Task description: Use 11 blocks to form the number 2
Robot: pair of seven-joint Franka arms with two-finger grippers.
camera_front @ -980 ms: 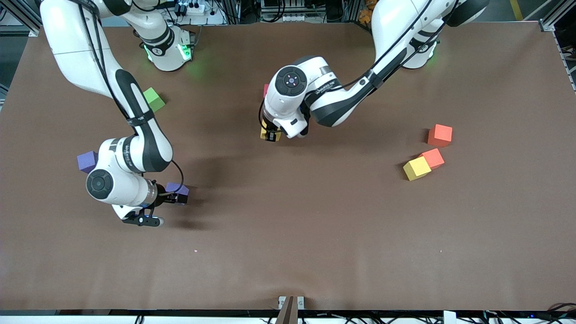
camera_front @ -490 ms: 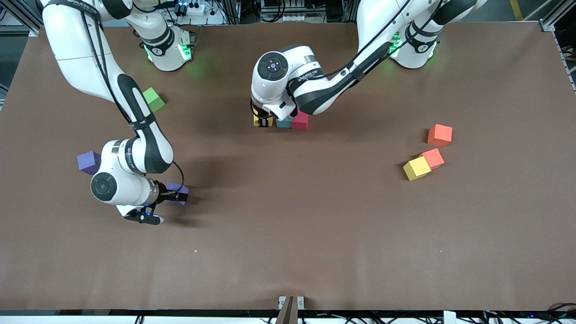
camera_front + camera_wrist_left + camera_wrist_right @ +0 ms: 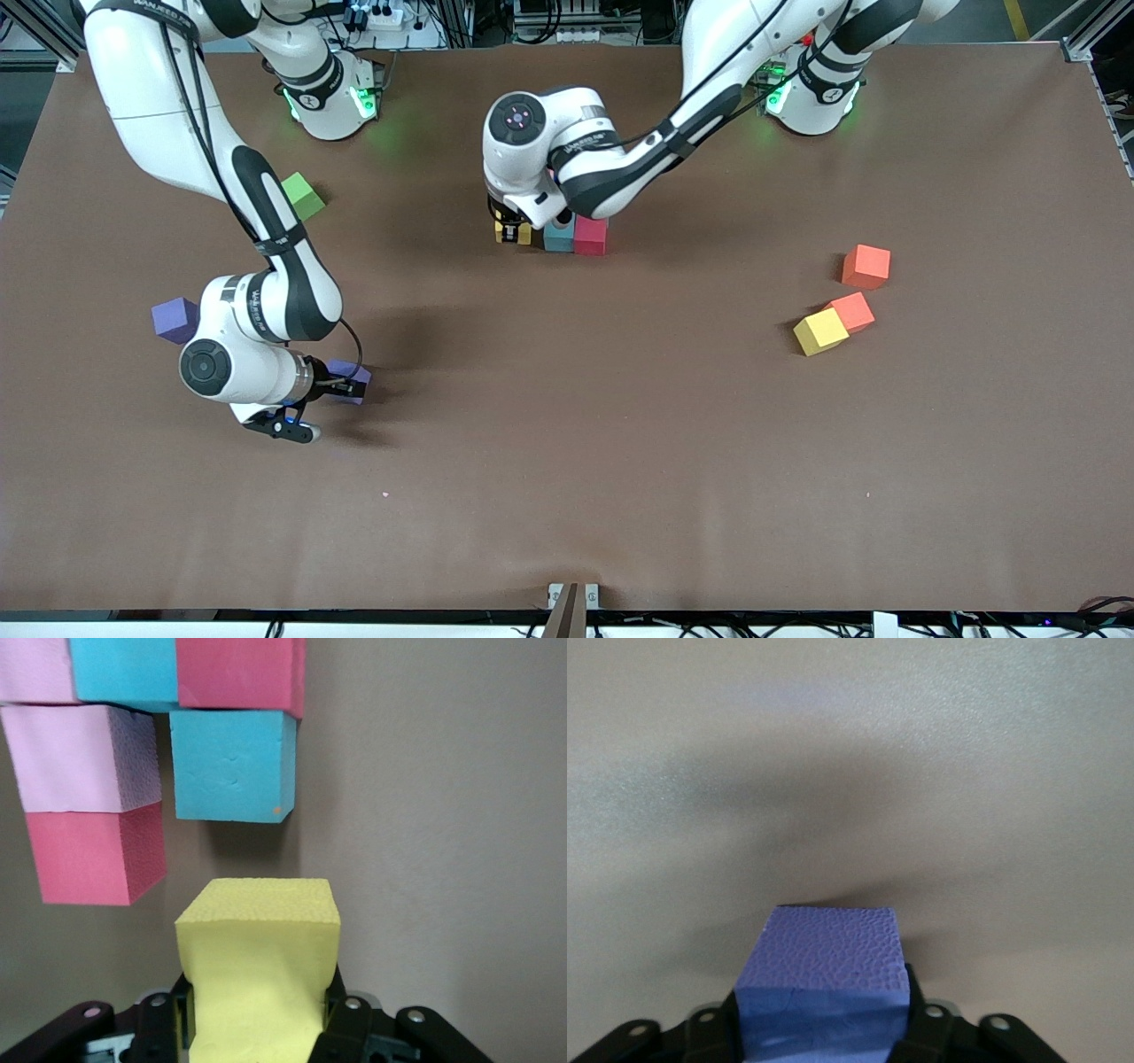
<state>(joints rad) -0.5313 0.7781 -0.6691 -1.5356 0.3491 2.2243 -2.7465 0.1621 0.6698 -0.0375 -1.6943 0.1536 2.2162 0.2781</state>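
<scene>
Left gripper [image 3: 512, 232]: gripping yellow block [image 3: 259, 979], hovering beside the teal block [image 3: 557, 237] of the partly built number 2 [image 3: 574, 236]. Right gripper [image 3: 347, 387]: clamping purple block [image 3: 824, 983] near the table [image 3: 620, 425].

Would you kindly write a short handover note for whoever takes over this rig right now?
Left claw: shut on a yellow block, at the partly built figure near the robots' bases.
Right claw: around a purple block on the table toward the right arm's end; grip looks closed but not certain.
Done: several pink, teal and red blocks set together, including a teal block and a red block in its nearest row.
Left: place the held yellow and purple blocks; fetch the second purple block, two orange-red blocks and the loose yellow block. The green cube is spare.
</scene>
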